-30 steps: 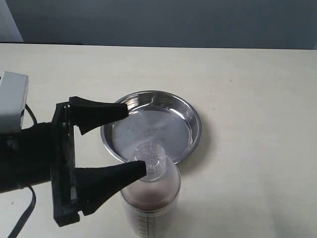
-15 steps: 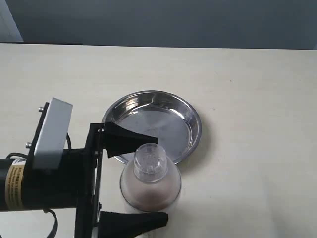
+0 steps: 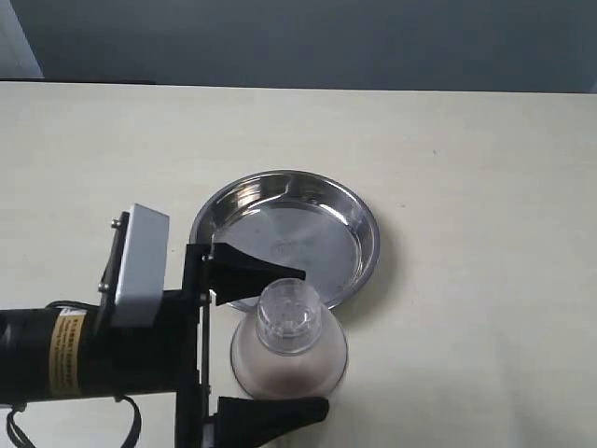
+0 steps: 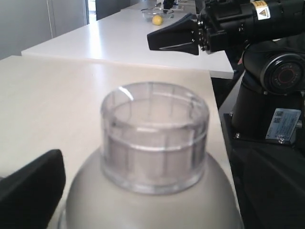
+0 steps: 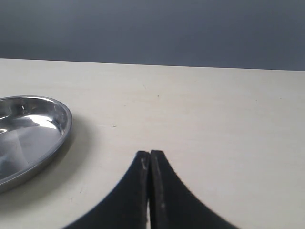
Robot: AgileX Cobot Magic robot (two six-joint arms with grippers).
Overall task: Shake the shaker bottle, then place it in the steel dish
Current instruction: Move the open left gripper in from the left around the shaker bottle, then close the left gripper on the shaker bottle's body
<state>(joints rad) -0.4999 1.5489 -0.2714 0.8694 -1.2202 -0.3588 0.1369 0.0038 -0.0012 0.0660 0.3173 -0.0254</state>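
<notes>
At the far left of the exterior view the left arm point(image 3: 84, 359), black with a yellow label, reaches in across the table point(image 3: 485, 187). Its left claw point(image 3: 314, 340) stands wide open, one finger point(image 3: 252, 271) on each side of the bottle point(image 3: 289, 364); whether either finger touches the bottle cannot be told. The bottle stands upright on the table between those fingers, with its small clear cap point(image 3: 289, 315) on top, a frosted dome below it and brownish stuff showing through the wall. It sits just beside the rim of the dish point(image 3: 368, 233), outside it. The dish is shiny, round and shallow, with nothing in it. The left wrist view looks close over the cap point(image 4: 155, 138), with one black finger point(image 4: 28, 188) at each side edge. Beyond the table's far edge that view shows the right claw point(image 4: 174, 37), well apart from the bottle. In the right wrist view the right claw point(image 5: 150, 155) has its two fingers pressed together, holding nothing, above bare table near the dish point(image 5: 28, 129).
</notes>
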